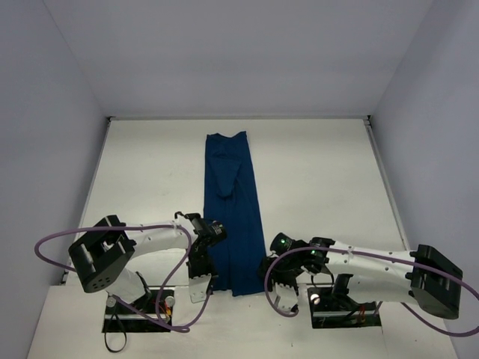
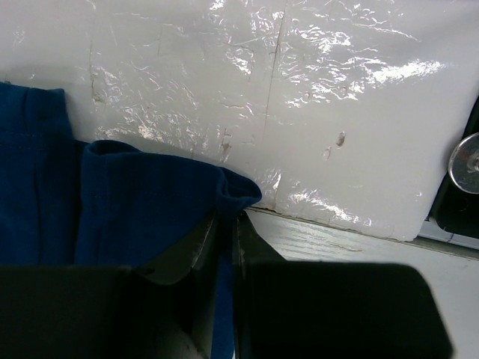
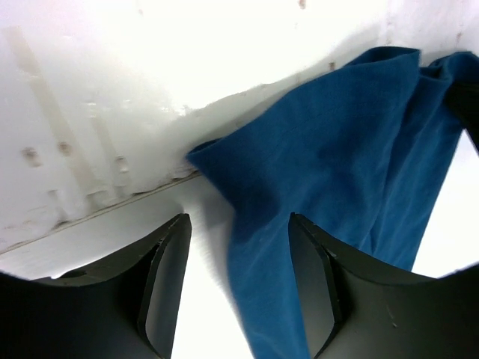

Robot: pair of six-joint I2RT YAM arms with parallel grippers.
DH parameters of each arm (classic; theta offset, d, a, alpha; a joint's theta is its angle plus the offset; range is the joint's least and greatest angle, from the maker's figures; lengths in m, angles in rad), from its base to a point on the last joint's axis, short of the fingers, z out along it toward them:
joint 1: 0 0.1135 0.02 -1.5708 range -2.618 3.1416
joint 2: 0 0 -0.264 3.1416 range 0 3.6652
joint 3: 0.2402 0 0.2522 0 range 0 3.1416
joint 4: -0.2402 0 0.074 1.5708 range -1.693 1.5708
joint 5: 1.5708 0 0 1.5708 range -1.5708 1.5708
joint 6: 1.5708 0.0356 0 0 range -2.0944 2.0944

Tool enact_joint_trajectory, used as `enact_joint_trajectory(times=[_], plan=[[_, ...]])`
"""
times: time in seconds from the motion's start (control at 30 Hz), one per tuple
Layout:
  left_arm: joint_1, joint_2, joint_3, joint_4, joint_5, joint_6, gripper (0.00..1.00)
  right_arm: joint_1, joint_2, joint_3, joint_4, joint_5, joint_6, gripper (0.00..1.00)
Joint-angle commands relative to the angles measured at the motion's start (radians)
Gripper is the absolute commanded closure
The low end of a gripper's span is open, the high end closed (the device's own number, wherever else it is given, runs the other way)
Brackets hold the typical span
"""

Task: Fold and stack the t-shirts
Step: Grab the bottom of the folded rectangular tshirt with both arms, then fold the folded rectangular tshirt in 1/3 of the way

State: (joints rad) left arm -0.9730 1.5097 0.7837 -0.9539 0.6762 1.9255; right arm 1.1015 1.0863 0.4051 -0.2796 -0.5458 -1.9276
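Observation:
The navy blue t-shirt lies on the white table as a long narrow strip, running from the far middle toward the arms. My left gripper is at the strip's near left corner. In the left wrist view this gripper is shut on a fold of the t-shirt, and cloth runs down between the fingers. My right gripper is at the near right corner. There its jaws stand open, and the edge of the t-shirt lies loose between them, nearer the right finger.
Grey walls close in the white table on the left, back and right. Both arm bases sit at the near edge. A seam and a step in the table surface run just beside the shirt's near end.

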Motion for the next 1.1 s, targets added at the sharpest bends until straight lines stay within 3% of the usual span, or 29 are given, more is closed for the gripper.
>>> enact_joint_trajectory(times=[0.0,0.07,0.23,0.3,0.5,0.7,0.87,1.07], plan=[[0.008,0.017,-0.003,0.038,-0.03,0.006,0.95,0.009,0.109,0.011,-0.014,-0.021,-0.03,0.52],[0.01,0.015,-0.003,0.038,-0.026,-0.001,0.96,0.009,0.131,0.02,-0.003,-0.035,-0.036,0.58],[0.032,-0.021,0.003,0.037,0.026,-0.032,1.0,0.008,0.158,0.052,0.003,-0.074,0.011,0.93],[0.053,-0.068,0.006,0.037,0.066,-0.066,1.0,-0.001,0.132,0.067,0.004,-0.095,0.073,1.0],[0.149,-0.256,-0.013,0.037,0.196,-0.178,1.0,-0.062,0.002,0.133,0.005,-0.217,0.321,1.0],[0.226,-0.447,-0.091,0.038,0.281,-0.285,1.0,-0.145,-0.06,0.139,0.011,-0.297,0.445,1.0],[0.236,-0.533,-0.11,0.038,0.305,-0.356,1.0,-0.24,0.032,0.202,0.023,-0.356,0.565,1.0],[0.445,-0.426,0.02,0.038,0.434,-0.499,1.0,-0.444,0.246,0.377,0.029,-0.477,0.71,1.0]])
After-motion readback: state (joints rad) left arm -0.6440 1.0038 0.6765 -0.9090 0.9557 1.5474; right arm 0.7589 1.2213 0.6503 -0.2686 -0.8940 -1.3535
